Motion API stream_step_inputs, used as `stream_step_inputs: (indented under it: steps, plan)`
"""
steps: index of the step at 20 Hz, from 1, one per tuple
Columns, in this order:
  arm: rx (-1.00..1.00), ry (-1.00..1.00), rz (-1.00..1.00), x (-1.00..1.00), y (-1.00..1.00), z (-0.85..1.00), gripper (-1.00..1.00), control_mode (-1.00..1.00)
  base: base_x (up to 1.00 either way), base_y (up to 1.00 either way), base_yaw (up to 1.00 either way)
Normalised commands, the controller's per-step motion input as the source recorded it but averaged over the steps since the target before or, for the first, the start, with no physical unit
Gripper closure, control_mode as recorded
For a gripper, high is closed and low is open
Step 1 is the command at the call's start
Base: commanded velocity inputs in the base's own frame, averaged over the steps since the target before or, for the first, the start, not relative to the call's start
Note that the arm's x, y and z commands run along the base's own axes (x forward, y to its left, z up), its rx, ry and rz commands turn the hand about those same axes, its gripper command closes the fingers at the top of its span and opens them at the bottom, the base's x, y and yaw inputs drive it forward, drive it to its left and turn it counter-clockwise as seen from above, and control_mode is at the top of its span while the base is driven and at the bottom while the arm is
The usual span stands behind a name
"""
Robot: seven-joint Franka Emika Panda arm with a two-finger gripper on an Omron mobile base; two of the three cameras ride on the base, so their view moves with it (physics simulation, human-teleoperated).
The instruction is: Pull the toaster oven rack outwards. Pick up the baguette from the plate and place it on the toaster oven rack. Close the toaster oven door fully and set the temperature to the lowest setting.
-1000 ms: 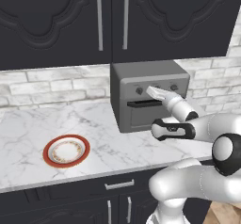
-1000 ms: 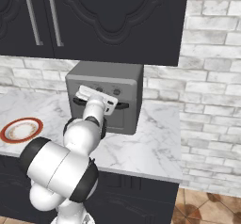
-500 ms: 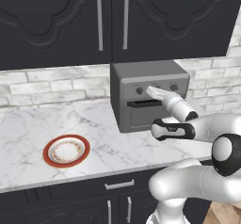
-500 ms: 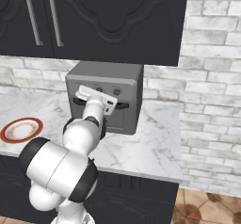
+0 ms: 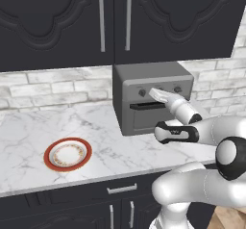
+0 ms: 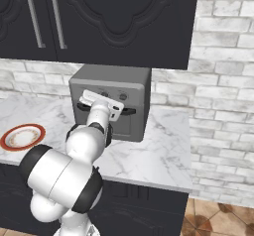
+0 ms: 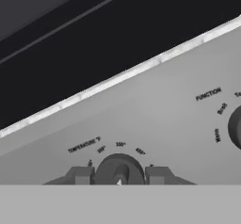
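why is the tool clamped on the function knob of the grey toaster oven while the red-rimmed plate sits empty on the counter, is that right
Not quite: the tool is shut on the small dark round temperature knob, not the function knob, which sits apart to one side in the hand view. The rest holds: the boxy grey toaster oven has its door closed, and the red-rimmed round plate is empty.

cabinets low over toaster oven
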Motion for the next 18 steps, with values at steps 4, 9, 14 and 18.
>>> stream_step_inputs:
  steps: [4, 9, 14, 18]
  plan:
    - [-0.15, 0.0, 0.0, 0.01, 0.0, 0.0, 1.0, -1.0, 0.0, 0.0, 0.0]
    - [-0.2, 0.01, 0.0, 0.01, 0.0, 0.0, 1.0, -1.0, 0.0, 0.0, 0.0]
    - [-0.18, 0.01, 0.0, 0.05, 0.0, 0.0, 1.0, -1.0, 0.0, 0.0, 0.0]
    - [-0.16, 0.0, 0.0, 0.04, 0.0, 0.0, 1.0, -1.0, 0.0, 0.0, 0.0]
